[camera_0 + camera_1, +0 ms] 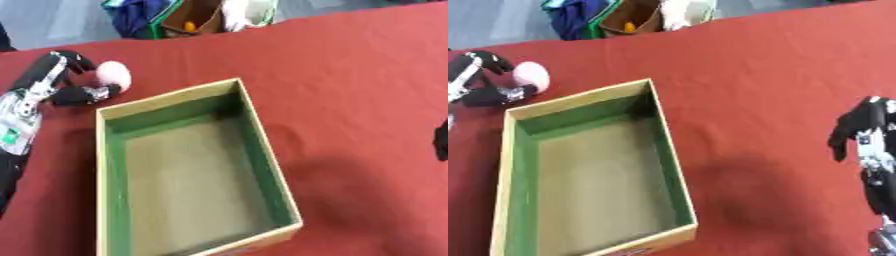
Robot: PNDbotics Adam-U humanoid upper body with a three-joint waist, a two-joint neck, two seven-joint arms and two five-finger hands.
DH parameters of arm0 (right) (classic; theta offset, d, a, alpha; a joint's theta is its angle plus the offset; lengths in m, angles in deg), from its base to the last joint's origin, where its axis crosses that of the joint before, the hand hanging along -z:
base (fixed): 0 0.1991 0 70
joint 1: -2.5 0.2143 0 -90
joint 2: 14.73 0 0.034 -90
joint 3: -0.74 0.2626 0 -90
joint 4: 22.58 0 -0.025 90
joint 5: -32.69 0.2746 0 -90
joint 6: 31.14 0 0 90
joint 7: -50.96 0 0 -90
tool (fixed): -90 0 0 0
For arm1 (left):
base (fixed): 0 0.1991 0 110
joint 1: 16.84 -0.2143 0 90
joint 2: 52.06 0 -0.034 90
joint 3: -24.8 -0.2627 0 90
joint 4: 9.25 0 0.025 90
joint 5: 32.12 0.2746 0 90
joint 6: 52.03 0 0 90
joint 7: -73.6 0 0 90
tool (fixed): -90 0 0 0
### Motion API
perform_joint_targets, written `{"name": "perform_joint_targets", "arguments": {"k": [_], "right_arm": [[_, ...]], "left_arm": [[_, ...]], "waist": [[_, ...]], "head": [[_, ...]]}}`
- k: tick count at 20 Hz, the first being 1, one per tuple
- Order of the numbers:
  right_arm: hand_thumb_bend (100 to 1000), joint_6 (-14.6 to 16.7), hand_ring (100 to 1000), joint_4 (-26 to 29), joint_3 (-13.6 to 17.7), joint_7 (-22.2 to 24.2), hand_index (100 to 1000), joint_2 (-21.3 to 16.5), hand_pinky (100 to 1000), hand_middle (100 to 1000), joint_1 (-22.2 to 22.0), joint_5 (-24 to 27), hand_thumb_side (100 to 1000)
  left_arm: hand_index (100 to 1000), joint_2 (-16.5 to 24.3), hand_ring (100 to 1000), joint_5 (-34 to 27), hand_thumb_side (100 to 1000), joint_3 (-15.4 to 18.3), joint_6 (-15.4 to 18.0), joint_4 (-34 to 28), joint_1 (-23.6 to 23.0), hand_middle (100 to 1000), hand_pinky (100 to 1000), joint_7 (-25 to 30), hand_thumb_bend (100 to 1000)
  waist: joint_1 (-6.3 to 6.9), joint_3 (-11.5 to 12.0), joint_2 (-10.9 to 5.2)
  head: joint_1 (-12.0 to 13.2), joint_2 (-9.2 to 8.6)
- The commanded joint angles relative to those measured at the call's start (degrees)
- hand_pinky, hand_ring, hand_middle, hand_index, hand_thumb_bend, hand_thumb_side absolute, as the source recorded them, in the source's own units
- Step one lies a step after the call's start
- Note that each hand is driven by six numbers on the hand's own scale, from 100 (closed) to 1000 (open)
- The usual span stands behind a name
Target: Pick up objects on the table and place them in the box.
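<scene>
A red tabletop [350,75] carries a green-lined box [185,170]. Bags [184,15] clutter the far edge. The left robot hand [66,80] reaches for a pink ball [114,75] beside the box; the right robot hand [864,130] hangs curled, holding nothing.

Ball [114,76] behind box [262,150], far-left corner.

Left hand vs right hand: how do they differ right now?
The left hand is partly open at a pink ball just beyond the box's far left corner; the right hand holds nothing. The left hand sits at the table's far left; the right hand hangs at the right edge, away from the box. Both are black with silver parts.
</scene>
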Motion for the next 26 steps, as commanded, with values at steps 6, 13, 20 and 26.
{"name": "perform_joint_targets", "arguments": {"k": [6, 13, 20, 26], "right_arm": [[100, -0.78, 321, 1.21, 0.22, -0.58, 494, -0.96, 142, 348, 0.01, -0.55, 497], [100, -1.27, 319, 1.21, 0.31, -1.06, 493, -0.79, 139, 346, -0.14, -0.45, 494], [100, -1.75, 317, 1.21, 0.46, -1.57, 494, -0.54, 137, 345, -0.42, -0.10, 491], [100, -2.04, 318, 1.21, 0.64, -1.94, 494, -0.11, 140, 346, -0.59, 0.56, 489]], "left_arm": [[652, 0.36, 638, -4.00, 344, -0.32, 1.74, -0.12, 1.01, 581, 507, 1.73, 179], [621, -0.03, 560, -6.20, 256, -0.71, 1.98, -0.43, 0.86, 529, 443, 3.73, 100], [567, 0.24, 485, -8.49, 408, -0.60, 1.80, -1.43, 0.75, 501, 363, 1.29, 100], [538, 0.31, 449, -9.33, 461, -1.63, 2.05, -4.06, 0.71, 476, 326, -3.86, 100]], "waist": [[-0.16, -0.05, -1.04], [-0.09, -0.08, -0.99], [-0.21, 0.26, -1.66], [-0.63, 0.64, -2.93]], "head": [[0.27, -0.39], [0.32, -0.22], [-0.21, 0.57], [-2.82, 1.93]]}}
